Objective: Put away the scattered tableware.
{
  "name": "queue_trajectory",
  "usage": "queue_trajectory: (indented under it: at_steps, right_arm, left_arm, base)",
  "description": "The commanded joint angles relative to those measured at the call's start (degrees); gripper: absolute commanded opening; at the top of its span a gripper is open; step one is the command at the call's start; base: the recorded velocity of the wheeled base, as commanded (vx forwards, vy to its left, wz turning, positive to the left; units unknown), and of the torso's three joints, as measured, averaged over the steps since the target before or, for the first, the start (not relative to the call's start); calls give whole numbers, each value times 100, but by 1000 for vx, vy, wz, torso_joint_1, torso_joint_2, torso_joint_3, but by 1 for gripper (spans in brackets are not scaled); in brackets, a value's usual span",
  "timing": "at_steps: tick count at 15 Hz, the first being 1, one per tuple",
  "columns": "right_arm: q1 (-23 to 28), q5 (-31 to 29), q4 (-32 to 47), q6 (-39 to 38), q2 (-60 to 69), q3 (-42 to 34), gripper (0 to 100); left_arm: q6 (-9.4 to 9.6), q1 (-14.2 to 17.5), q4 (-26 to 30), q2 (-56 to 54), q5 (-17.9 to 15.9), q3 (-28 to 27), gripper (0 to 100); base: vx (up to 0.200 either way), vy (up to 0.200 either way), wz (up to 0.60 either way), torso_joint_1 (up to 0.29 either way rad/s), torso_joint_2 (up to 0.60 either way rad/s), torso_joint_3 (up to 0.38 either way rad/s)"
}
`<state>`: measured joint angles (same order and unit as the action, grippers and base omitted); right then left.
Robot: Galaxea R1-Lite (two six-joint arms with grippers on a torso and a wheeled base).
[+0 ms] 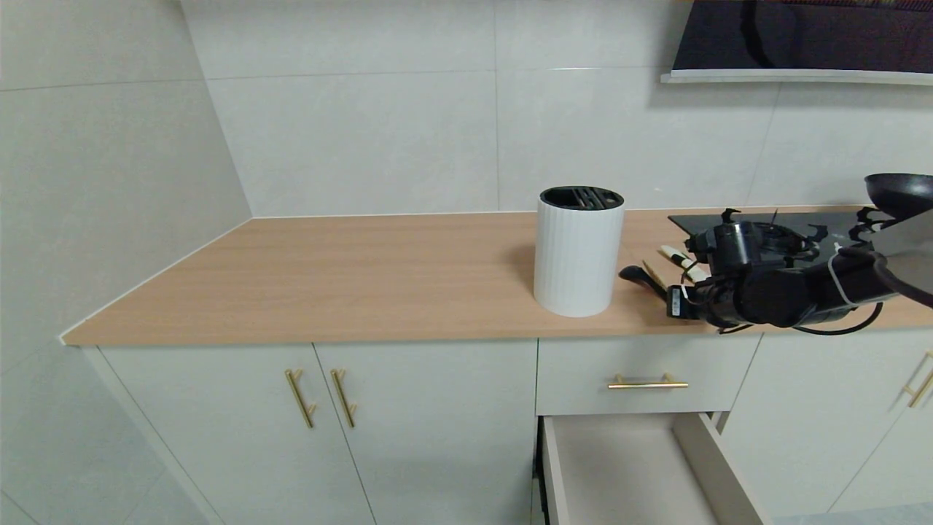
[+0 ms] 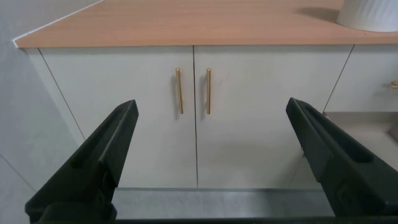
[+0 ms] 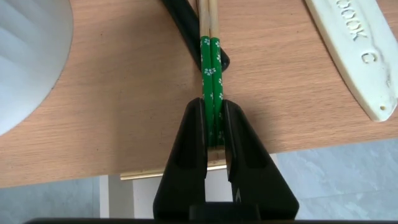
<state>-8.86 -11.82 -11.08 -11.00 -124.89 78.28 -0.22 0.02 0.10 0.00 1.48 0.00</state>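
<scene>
Two pale wooden chopsticks with green, flower-printed ends point(image 3: 210, 68) sit side by side between the fingers of the right hand point(image 3: 213, 106). The hand is closed down narrowly on the green part, right at the front edge of the light wooden counter point(image 1: 364, 277). Whether the sticks rest on the wood or are raised off it cannot be told. Their bare ends point away from the edge and cross the tip of a black utensil handle point(image 3: 186, 31).

Just beside them on the robot's left stands a white ribbed cylindrical holder with a black slotted top point(image 1: 578, 255). It is upright and near the counter's front. On the other side of the chopsticks, apart from them, lies a flat white utensil (some print on it) point(image 3: 357, 56).

Farther right and back are a black hob point(image 1: 765, 226) and a black pan point(image 1: 900, 191).

Below the counter, under the holder, a white drawer point(image 1: 619, 467) stands pulled out beneath a shut one.

The left hand point(image 2: 211, 109) is low in front of the white cabinet doors with brass bar handles point(image 2: 179, 91). Its fingers are spread wide and hold nothing.
</scene>
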Motion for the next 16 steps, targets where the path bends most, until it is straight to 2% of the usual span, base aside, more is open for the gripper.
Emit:
queue_trajectory:
  at_steps: [1,5,8,10,11,12,13,16]
  right_arm:
    - [-1,5,45,-8,281,-67,0]
    - [-54,145,783,-157,1714,-779,0]
    - [-54,699,1451,-113,3015,-1579,0]
    - [-63,857,2470,-96,3894,-1640,0]
    - [-63,980,2717,-96,4096,-1631,0]
    - [-63,1244,2963,-96,4333,-1649,0]
    - [-63,1833,3367,10,4438,-1605,0]
    - [-63,2123,3543,414,4395,-1649,0]
  left_arm:
    - [-4,-2,-1,0,2,0,100]
    - [-4,6,-1,0,2,0,100]
    - [-4,-2,-1,0,2,0,100]
    - [-4,-2,-1,0,2,0,100]
    - [-4,-2,-1,0,2,0,100]
    - [-4,-2,-1,0,2,0,100]
    - [-4,6,-1,0,2,0,100]
    - [-4,6,-1,0,2,0,100]
  base:
    - [0,0,0,0,0,0]
    - [0,0,0,0,0,0]
    - [0,0,0,0,0,0]
    - [0,0,0,0,0,0]
    - [0,0,0,0,0,0]
    - [0,0,0,0,0,0]
    - [0,0,0,0,0,0]
    - [0,0,0,0,0,0]
